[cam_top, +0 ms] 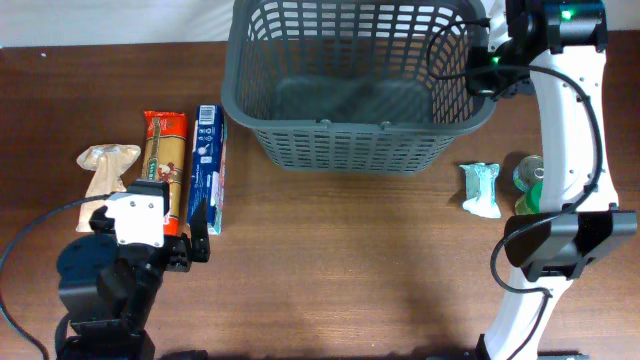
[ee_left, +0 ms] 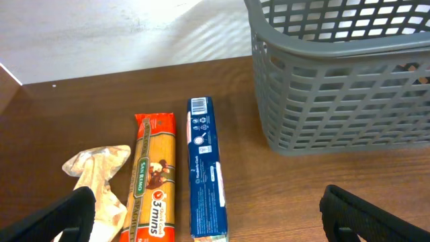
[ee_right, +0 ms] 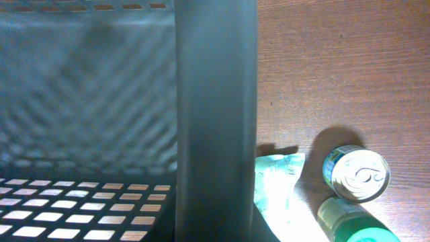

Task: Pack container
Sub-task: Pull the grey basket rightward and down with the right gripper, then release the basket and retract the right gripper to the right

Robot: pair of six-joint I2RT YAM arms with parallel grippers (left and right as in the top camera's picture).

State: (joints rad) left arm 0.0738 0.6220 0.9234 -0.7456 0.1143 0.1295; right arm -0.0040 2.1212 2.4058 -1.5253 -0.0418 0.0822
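Observation:
The container is a large dark grey lattice basket at the back centre, and it looks empty. It also shows at the top right of the left wrist view. My right gripper is at the basket's right rim. In the right wrist view the thick rim runs straight between the jaws, which appear closed on it. My left gripper is open and empty, high at the front left. In its wrist view the fingers straddle the near ends of a spaghetti packet and a blue box.
Left of the basket lie a beige bag, an orange spaghetti packet and a blue box. Right of it are a teal-white packet, a tin can and a green bottle, close to the right arm's base.

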